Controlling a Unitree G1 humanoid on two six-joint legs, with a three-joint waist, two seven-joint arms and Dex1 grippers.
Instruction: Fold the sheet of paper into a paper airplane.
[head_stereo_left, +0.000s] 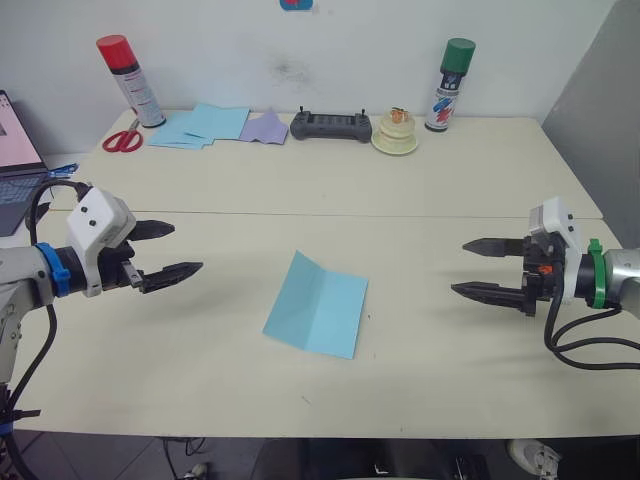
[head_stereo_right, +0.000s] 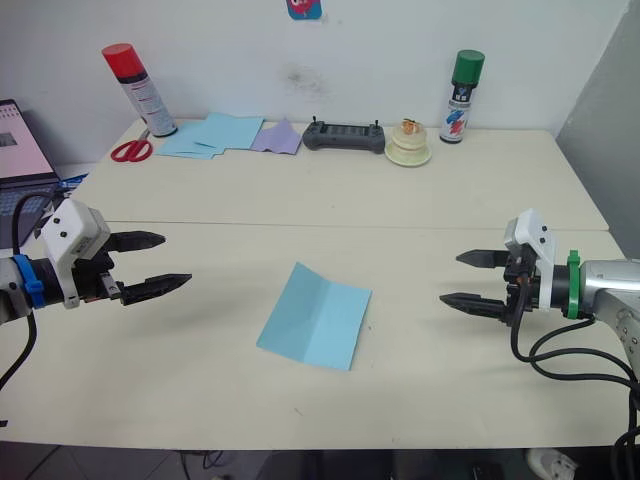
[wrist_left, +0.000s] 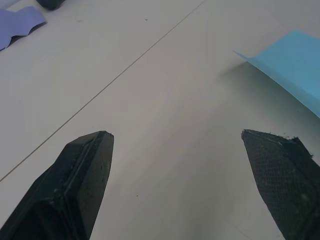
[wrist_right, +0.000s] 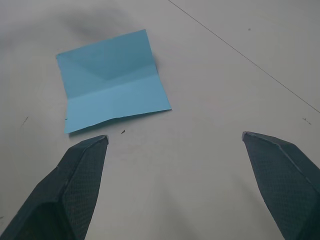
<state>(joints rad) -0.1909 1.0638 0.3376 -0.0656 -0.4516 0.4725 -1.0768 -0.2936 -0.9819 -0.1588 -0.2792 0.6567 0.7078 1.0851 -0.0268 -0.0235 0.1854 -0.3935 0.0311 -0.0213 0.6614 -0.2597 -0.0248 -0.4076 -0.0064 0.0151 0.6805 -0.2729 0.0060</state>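
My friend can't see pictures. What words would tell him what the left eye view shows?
A light blue sheet of paper with a crease lies on a pale table, untouched, between the robot's open left gripper and open right gripper. Along the far edge stand two spray cans, scissors and a pile of paper.

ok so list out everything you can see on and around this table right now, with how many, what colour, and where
sheet of paper: 1, light blue, creased, table centre
table: 1, cream
blue sheets pile: several, light blue, far left
purple sheet: 1, lavender, beside pile
scissors: 1, red, far left
spray cans: 2, red-capped far left, green-capped far right
controller: 1, dark grey, far middle
round holder: 1, cream, beside controller
laptop: 1, left edge
left gripper: open
right gripper: open
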